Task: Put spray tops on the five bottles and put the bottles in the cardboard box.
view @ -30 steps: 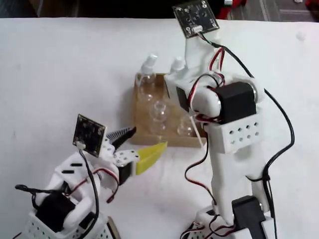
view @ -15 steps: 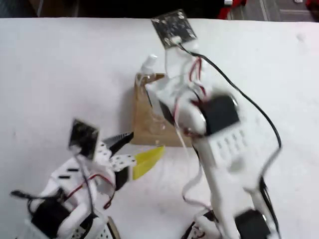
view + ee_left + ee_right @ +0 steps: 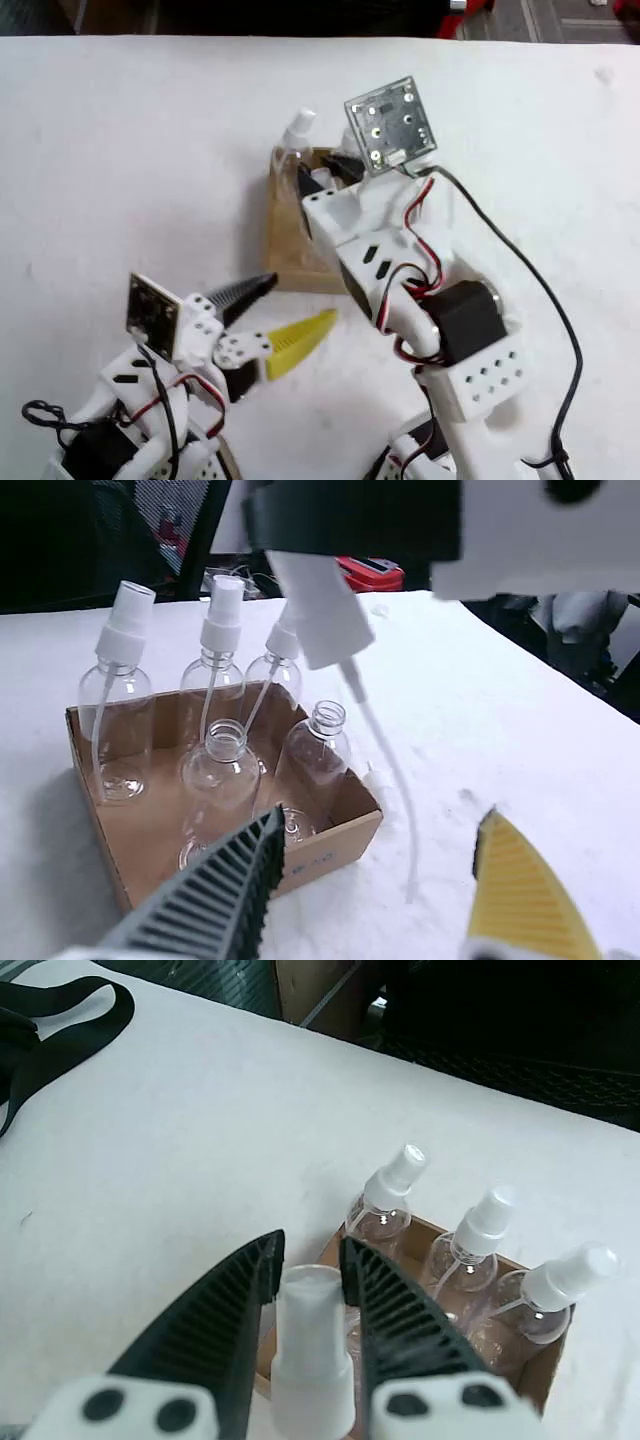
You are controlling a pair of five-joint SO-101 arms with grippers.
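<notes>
The cardboard box (image 3: 335,842) holds five clear bottles. Three at the back carry white spray tops (image 3: 218,598); the two front bottles (image 3: 222,778) (image 3: 318,752) are uncapped. My right gripper (image 3: 310,1252) is shut on a white spray top (image 3: 311,1355), held above the box (image 3: 285,252); its thin tube (image 3: 385,770) hangs beside the box's near corner. In the high view the right gripper (image 3: 325,180) is over the box. My left gripper (image 3: 380,880) stands open and holds nothing, just in front of the box, also seen in the high view (image 3: 270,315).
White table (image 3: 120,150) all around, with open room left of and behind the box. A black strap (image 3: 55,1025) lies on the table far from the box. A capped bottle (image 3: 298,130) stands at the box's far corner.
The right arm swung left, then drew back toward the front, its wrist now lower over the box. The left gripper pulled back slightly toward the front, still open.
</notes>
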